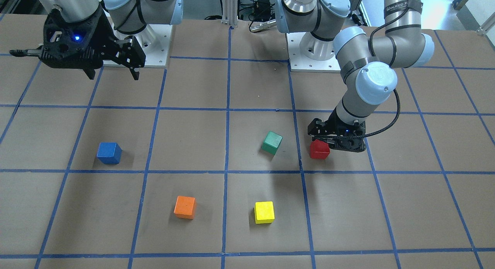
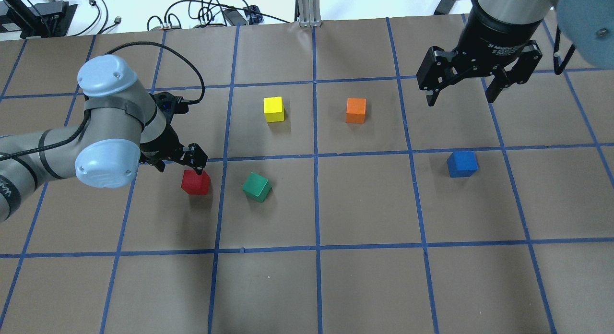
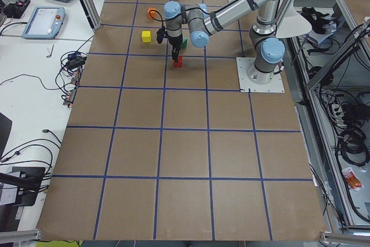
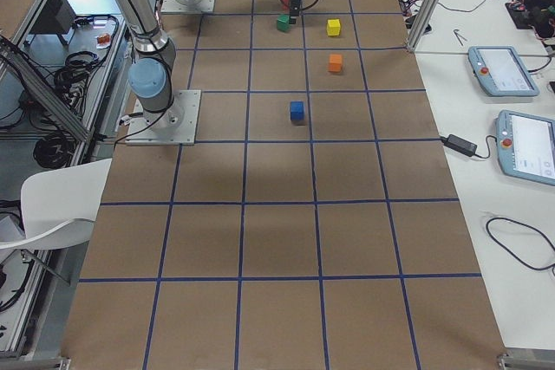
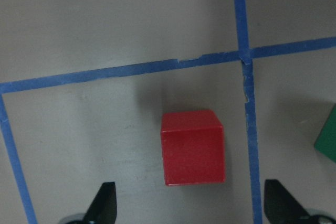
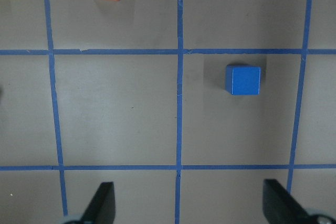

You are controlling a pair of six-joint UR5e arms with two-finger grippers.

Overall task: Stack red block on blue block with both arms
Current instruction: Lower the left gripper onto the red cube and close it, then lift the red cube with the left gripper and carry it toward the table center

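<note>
plainly, left tool (image 2: 178,168) gapes empty, partly hiding red block (image 2: 195,182); right tool (image 2: 459,101) gapes empty too.

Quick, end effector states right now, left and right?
Left end effector: open, at the red block, not gripping it.
Right end effector: open, empty.

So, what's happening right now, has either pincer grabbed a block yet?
Left pincer open over red block, not gripping. Right pincer open, raised, empty. Blue block alone, top bare. Green block near red, not touching.
</note>
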